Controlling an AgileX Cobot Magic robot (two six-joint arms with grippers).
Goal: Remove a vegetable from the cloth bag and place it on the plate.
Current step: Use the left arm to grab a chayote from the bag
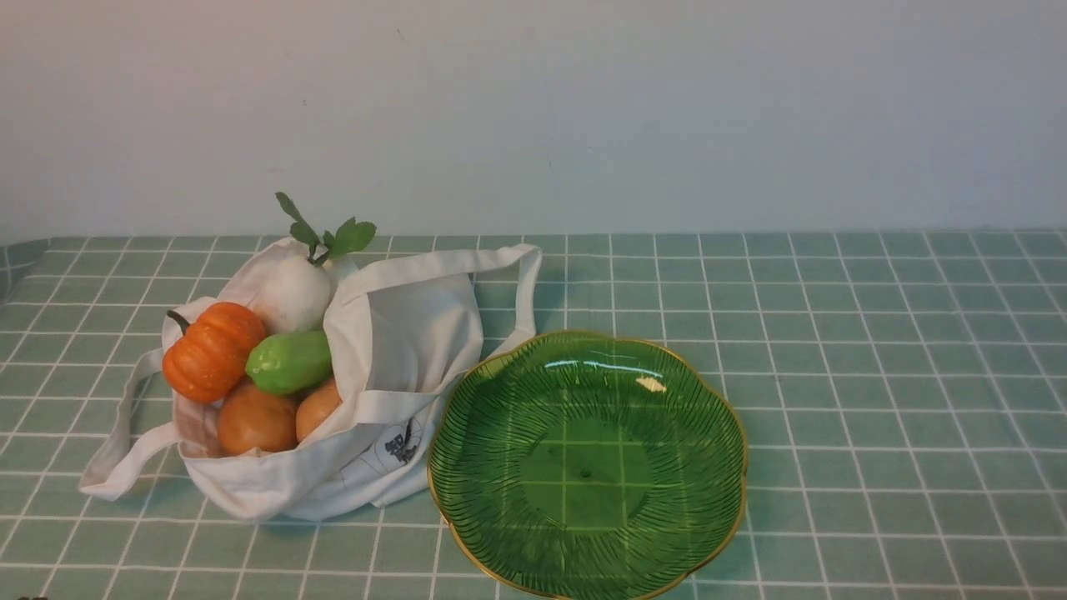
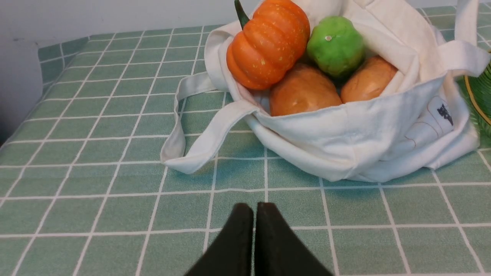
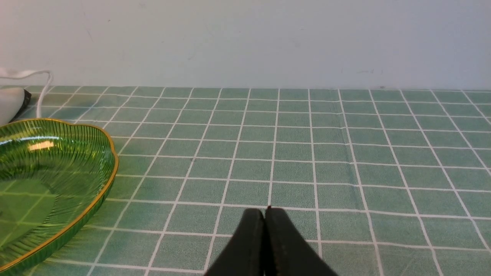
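Vegetable [image 1: 289, 362]: light green and glossy, lying in the open mouth of the cloth bag [image 1: 417, 333], at the left of the table. It touches the orange pumpkin [image 1: 212, 350] on its left. The white radish [image 1: 292, 293] sits just behind it and two brown round items [image 1: 256, 419] sit under it.

Plate [image 1: 588, 467]: just right of the bag, nearer the robot, rim meeting the fabric.

Left gripper [image 2: 254, 207]: clenched, holding nothing, above the checked tablecloth [image 2: 96, 153] on the near side of the bag.

Right gripper [image 3: 264, 211]: clenched, holding nothing, right of the plate.
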